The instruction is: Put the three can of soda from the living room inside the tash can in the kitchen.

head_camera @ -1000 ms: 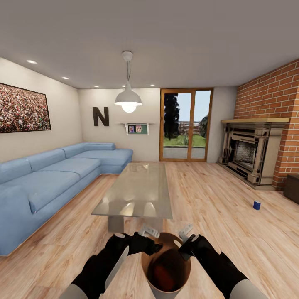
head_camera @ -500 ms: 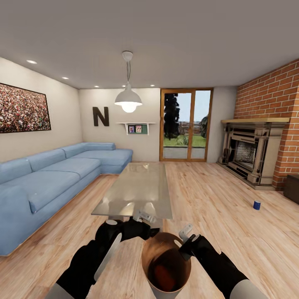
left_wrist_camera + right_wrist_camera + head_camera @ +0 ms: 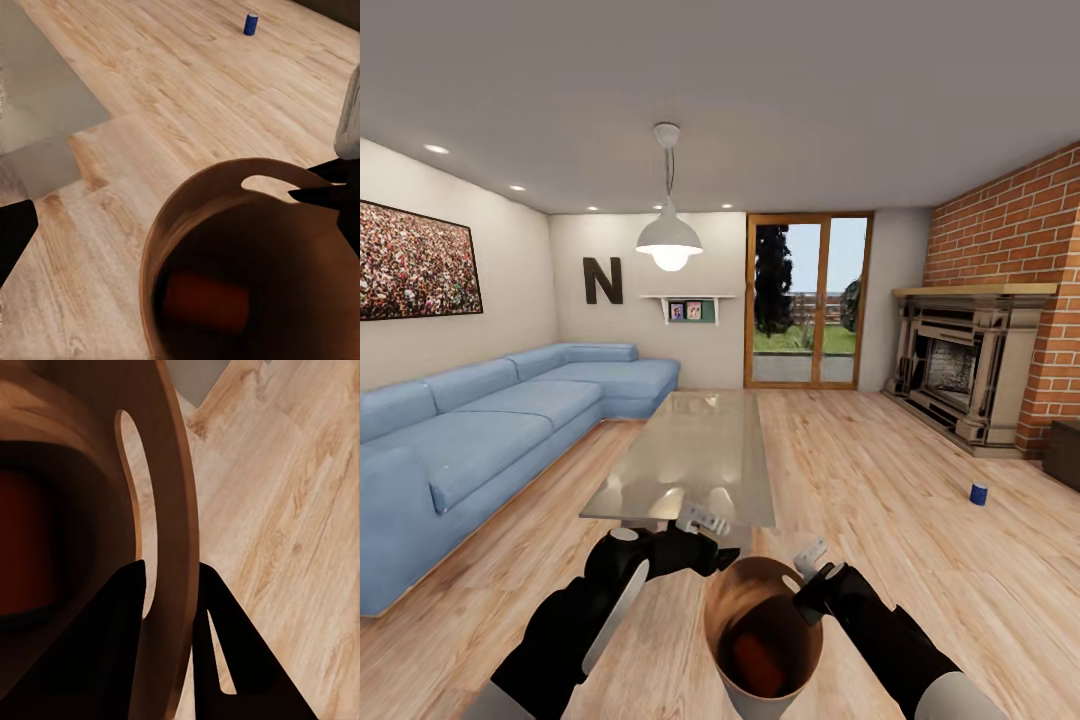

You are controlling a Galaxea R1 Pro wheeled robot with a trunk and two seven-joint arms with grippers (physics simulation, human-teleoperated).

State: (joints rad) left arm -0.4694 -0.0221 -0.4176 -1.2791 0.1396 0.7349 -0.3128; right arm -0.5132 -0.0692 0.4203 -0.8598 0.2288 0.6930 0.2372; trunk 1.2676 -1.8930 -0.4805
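A brown trash can [image 3: 712, 612] hangs low in front of me over the wooden floor. My right gripper [image 3: 812, 572] is shut on its rim beside a handle slot, one finger inside the wall and one outside [image 3: 171, 574]. An orange can of soda [image 3: 756, 655] lies at the bottom of the trash can [image 3: 195, 217], also seen as an orange can [image 3: 206, 300]. My left gripper [image 3: 700, 522] is open and empty, just left of the rim. A dark blue can of soda [image 3: 979, 493] stands on the floor near the fireplace, the same blue can [image 3: 251, 23].
A glass coffee table [image 3: 690, 460] stands straight ahead, close to my left gripper. A long blue sofa [image 3: 480, 430] runs along the left. A fireplace [image 3: 960, 370] on a brick wall and a dark box [image 3: 1065, 450] are at the right. Open wooden floor lies between table and fireplace.
My left gripper has drawn back from above the trash can's mouth, up and to the left toward the table's edge. The trash can and right gripper have hardly shifted.
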